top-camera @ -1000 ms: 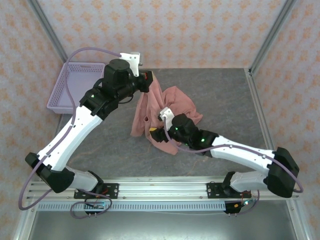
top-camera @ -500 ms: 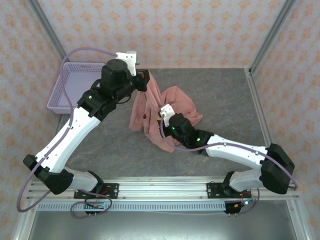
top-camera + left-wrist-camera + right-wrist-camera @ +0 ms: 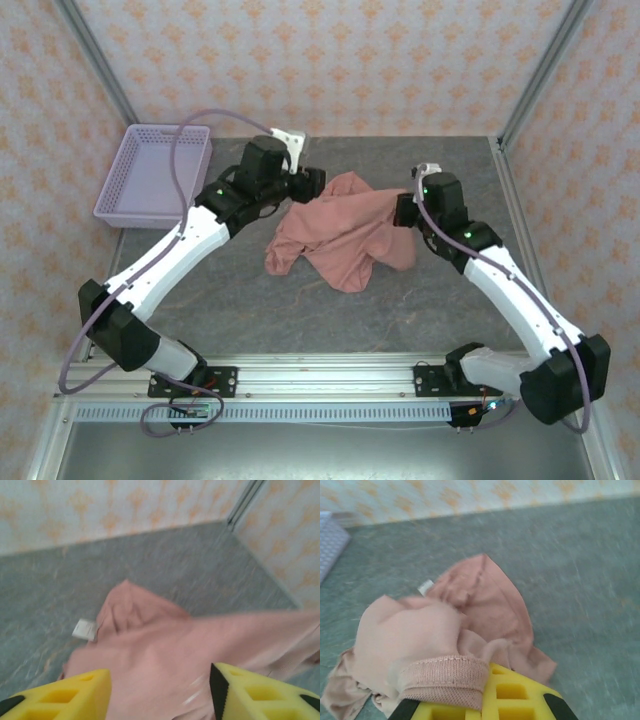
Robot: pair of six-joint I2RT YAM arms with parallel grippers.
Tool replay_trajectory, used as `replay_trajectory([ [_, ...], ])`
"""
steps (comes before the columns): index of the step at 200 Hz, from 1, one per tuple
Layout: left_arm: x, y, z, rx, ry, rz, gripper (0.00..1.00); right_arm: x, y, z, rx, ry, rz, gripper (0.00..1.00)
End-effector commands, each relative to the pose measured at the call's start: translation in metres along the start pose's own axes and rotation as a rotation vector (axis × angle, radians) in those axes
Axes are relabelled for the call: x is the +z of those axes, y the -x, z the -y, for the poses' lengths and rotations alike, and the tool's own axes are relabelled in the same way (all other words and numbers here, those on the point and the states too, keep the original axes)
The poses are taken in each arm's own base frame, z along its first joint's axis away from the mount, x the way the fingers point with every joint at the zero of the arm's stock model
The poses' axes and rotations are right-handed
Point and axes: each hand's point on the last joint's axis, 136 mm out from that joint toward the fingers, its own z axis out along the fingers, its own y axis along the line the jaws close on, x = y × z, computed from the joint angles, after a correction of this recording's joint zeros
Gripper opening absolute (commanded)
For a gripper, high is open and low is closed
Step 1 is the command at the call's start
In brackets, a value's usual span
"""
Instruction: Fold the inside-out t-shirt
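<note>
The inside-out t-shirt (image 3: pixel 340 232) is a salmon-pink heap in the middle of the grey table, with one part pulled taut toward the right. My right gripper (image 3: pixel 403 211) holds that right end. In the right wrist view it (image 3: pixel 470 690) is shut on the ribbed neckband (image 3: pixel 442 674), and the rest of the t-shirt (image 3: pixel 485 605) trails away below. My left gripper (image 3: pixel 312 186) is at the shirt's upper left edge. In the left wrist view it (image 3: pixel 160 692) is open, its yellow fingers (image 3: pixel 75 692) wide apart above the pink cloth (image 3: pixel 150 645). A white label (image 3: pixel 85 629) shows on the cloth.
A lilac mesh basket (image 3: pixel 155 175) stands at the table's back left corner. The grey table (image 3: pixel 230 290) has bare room in front of the shirt and at its right. Metal frame posts and patterned walls close in the back and sides.
My right gripper shut on the neckband and swung from the middle to the right, stretching the shirt. My left gripper let go, opened, and dropped down.
</note>
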Motion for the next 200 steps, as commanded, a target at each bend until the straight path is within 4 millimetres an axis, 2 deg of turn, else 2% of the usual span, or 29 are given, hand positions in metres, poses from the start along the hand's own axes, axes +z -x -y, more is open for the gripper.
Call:
replay_trajectory([
  [1, 0.012, -0.038, -0.018, 0.045, 0.019, -0.052, 0.58, 0.014, -0.022, 0.009, 0.106, 0.0, -0.134, 0.0],
  [27, 0.039, -0.097, -0.043, 0.062, 0.085, -0.189, 0.6, 0.028, -0.024, 0.017, 0.1, -0.033, -0.162, 0.0],
  [49, 0.056, -0.131, -0.073, 0.05, 0.163, -0.295, 0.61, 0.034, -0.024, 0.018, 0.091, -0.039, -0.168, 0.0],
  [75, 0.061, -0.153, -0.097, 0.043, 0.218, -0.363, 0.64, 0.036, -0.025, 0.019, 0.09, -0.04, -0.171, 0.0],
  [114, 0.066, -0.185, -0.116, 0.013, 0.257, -0.467, 0.64, 0.036, -0.026, 0.02, 0.088, -0.044, -0.168, 0.0],
  [129, 0.069, -0.191, -0.12, -0.005, 0.259, -0.479, 0.61, 0.037, -0.027, 0.021, 0.087, -0.045, -0.167, 0.0],
  [138, 0.073, -0.191, -0.12, -0.018, 0.247, -0.476, 0.56, 0.038, -0.027, 0.021, 0.088, -0.045, -0.165, 0.0],
  [153, 0.08, -0.187, -0.115, -0.046, 0.213, -0.464, 0.42, 0.038, -0.025, 0.02, 0.088, -0.046, -0.16, 0.0],
  [171, 0.085, -0.18, -0.108, -0.066, 0.17, -0.452, 0.2, 0.035, -0.017, 0.019, 0.086, -0.045, -0.137, 0.0],
  [184, 0.082, -0.167, -0.103, -0.08, 0.144, -0.419, 0.06, 0.029, -0.003, 0.016, 0.086, -0.036, -0.097, 0.0],
  [200, 0.068, -0.139, -0.099, -0.103, 0.131, -0.33, 0.0, 0.016, 0.022, 0.009, 0.079, -0.017, -0.019, 0.0],
])
